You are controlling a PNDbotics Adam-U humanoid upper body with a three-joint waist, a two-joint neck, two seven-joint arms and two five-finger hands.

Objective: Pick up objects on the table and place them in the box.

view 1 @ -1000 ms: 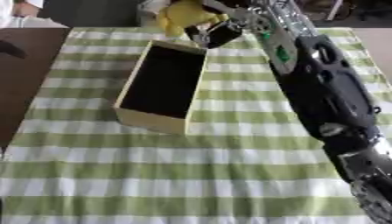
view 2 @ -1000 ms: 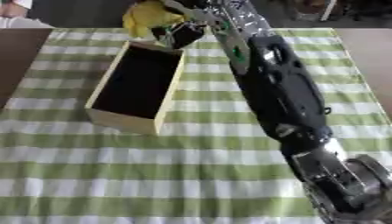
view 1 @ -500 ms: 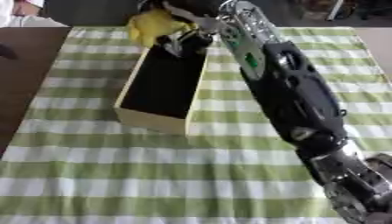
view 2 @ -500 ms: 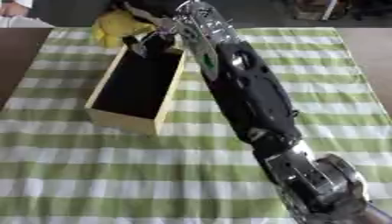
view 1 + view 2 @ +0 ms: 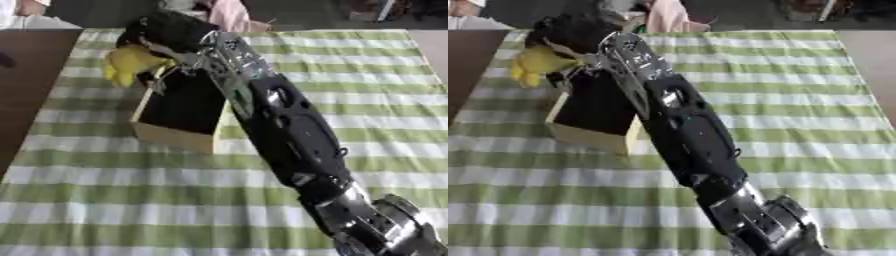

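My right arm reaches from the lower right across the table to the far left. Its hand (image 5: 168, 33) is shut on a yellow soft thing (image 5: 129, 63), which hangs below the fingers. The thing sits at the far left corner of the box (image 5: 171, 137), partly over the rim and partly over the cloth beside it. The box is an open cream-walled box with a dark inside, lying lengthwise away from me. My forearm covers its right wall. What I can see of the inside of the box looks empty. The left hand shows in no view.
A green and white checked cloth (image 5: 105, 200) covers the table. Bare dark brown tabletop (image 5: 22, 90) lies to the left of the cloth. Open cloth stretches to the right of my arm (image 5: 798, 115) and in front of the box.
The right hand has swung left with the yellow thing, from above the box's far right corner to its far left corner, and has come lower.
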